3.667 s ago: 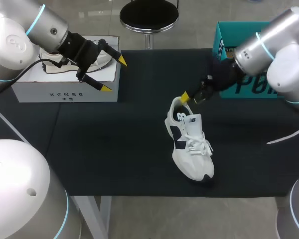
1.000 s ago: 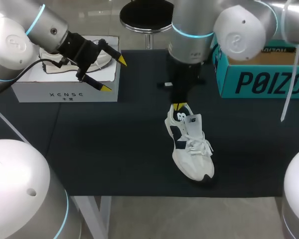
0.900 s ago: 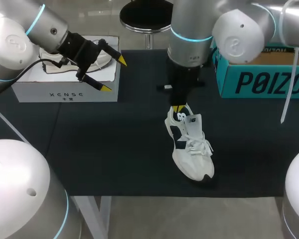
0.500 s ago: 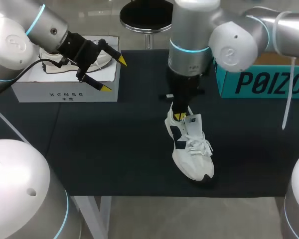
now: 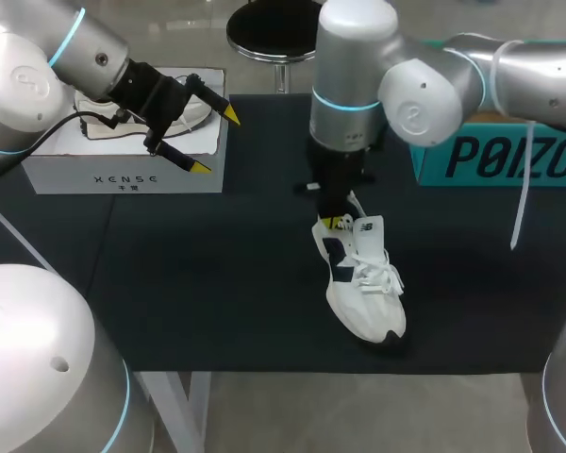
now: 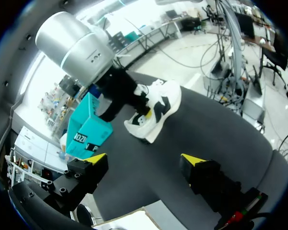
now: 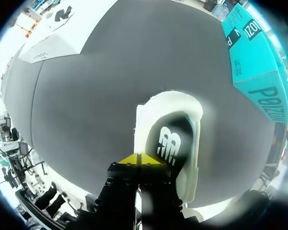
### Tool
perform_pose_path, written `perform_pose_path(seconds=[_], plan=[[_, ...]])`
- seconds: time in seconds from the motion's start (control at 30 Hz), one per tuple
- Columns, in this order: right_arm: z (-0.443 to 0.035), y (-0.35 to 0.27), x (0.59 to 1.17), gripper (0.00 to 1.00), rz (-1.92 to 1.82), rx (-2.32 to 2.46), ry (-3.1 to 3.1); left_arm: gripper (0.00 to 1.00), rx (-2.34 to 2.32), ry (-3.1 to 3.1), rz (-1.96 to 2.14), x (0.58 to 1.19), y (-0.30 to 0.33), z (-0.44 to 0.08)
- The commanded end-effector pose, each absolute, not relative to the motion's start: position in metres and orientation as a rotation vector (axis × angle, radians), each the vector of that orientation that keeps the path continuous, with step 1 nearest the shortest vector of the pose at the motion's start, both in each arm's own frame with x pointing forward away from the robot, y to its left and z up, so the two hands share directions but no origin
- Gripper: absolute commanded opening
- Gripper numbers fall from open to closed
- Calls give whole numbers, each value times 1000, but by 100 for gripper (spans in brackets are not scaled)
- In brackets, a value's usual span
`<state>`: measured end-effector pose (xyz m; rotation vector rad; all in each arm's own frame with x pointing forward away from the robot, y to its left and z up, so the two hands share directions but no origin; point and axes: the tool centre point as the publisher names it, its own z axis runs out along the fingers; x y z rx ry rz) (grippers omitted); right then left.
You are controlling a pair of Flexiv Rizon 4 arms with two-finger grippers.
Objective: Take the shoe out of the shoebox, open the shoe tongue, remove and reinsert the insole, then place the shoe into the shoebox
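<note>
- The right gripper (image 7: 140, 159) points straight down into the shoe's mouth. Its yellow tips are pressed together, and I see nothing between them.
- They sit at the rim of the opening, just over the insole (image 7: 172, 139). I cannot tell whether they touch it.
- The shoe (image 5: 363, 293) lies upright mid-table, out of its box, heel toward 11 o'clock and toe toward 5 o'clock.
- Its tongue (image 5: 366, 233) stands up just beside the tips at 3 o'clock, with the laces (image 5: 377, 274) tied below it.
- I judge the shoe light, with a soft upper over a stiffer sole. It would likely slide or lift on the dark table (image 5: 217, 274) if pulled and not pinned.
- The insole looks thin and floppy, so the heel end seems the best hold, peeling up and back. The tongue is best taken at its top edge, though the laces may limit how far it opens.
- The left gripper (image 5: 214, 142) hangs well apart at 10 o'clock, fingers spread wide on nothing, so nothing steadies the shoe.
- Under it sits a white box (image 5: 123, 168) with a second shoe (image 7: 61, 13) on top.
- The teal shoebox (image 5: 481, 160) stands at 2 o'clock, partly behind the right arm. Nothing lies on the table between shoe and shoebox.
</note>
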<state>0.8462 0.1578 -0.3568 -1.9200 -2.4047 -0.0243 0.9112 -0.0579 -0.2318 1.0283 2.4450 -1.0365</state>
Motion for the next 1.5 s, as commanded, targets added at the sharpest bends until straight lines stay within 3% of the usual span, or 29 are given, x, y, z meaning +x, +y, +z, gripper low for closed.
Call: perform_pose_path(seconds=[0.03,1.5], plan=[[-350,149,847,0,-28,-1933,-2414,100,1030,2448,-1032,912,-58,-232],[-381,133,851,0,32,-1991,-2509,100,1030,2448,-1032,912,-58,-232]])
